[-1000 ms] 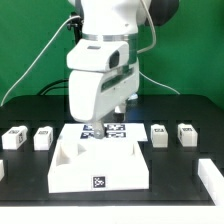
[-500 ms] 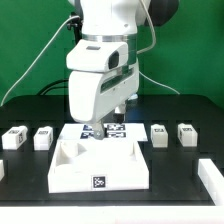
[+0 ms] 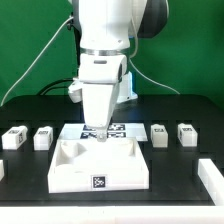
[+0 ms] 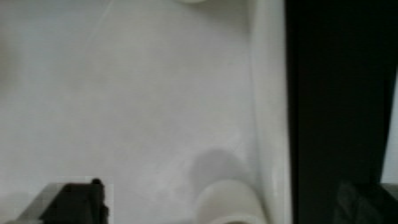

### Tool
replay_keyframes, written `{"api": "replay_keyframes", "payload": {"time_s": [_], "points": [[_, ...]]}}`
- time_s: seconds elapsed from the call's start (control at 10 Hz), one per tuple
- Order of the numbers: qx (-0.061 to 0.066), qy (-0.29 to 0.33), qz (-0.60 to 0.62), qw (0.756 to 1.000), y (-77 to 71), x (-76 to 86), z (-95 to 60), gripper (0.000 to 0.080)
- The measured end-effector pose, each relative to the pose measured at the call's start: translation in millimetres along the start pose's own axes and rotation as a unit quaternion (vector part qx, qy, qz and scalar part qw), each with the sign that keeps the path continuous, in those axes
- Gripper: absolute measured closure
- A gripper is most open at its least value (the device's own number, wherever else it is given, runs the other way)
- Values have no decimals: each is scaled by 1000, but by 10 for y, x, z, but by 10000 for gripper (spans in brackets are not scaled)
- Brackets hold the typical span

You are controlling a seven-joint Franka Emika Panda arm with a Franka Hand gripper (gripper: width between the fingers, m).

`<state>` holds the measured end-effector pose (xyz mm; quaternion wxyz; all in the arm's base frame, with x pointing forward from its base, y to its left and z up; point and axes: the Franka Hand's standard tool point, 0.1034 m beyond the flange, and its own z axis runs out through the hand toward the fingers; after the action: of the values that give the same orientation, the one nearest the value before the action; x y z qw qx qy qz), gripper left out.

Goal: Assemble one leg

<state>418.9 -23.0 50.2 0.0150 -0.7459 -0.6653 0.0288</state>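
Several legs lie on the black table in the exterior view: two at the left (image 3: 14,137) (image 3: 43,137) and two at the right (image 3: 158,134) (image 3: 186,132), each a small white block with a tag. My gripper (image 3: 100,134) points down over the back edge of the large white panel (image 3: 70,170), far from every leg. It holds nothing and looks open. In the wrist view one black finger (image 4: 71,205) shows over the white panel surface (image 4: 143,90), beside a round socket (image 4: 231,200). The other finger is lost against the dark table (image 4: 338,100).
The marker board (image 3: 118,129) lies just behind the panel, under the gripper. The panel carries a tag on its front face (image 3: 99,182). White parts sit cut off at the lower right (image 3: 210,175) and lower left (image 3: 2,168) edges.
The hand has turned about its vertical axis and now shows its narrow side. It has stayed over the panel's back edge. No part has moved.
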Motion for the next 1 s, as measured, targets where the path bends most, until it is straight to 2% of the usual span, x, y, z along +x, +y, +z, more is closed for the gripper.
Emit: {"api": "replay_keyframes", "payload": {"time_s": [0.3, 0.4, 0.6, 0.7, 1.0], "points": [[4, 0, 4, 1000, -10, -3, 28, 150], [8, 1, -20, 1000, 19, -3, 97, 150], [26, 5, -37, 999, -97, -32, 339, 150], [31, 6, -34, 999, -122, -52, 385, 150], [33, 6, -29, 999, -140, -47, 407, 150]]}}
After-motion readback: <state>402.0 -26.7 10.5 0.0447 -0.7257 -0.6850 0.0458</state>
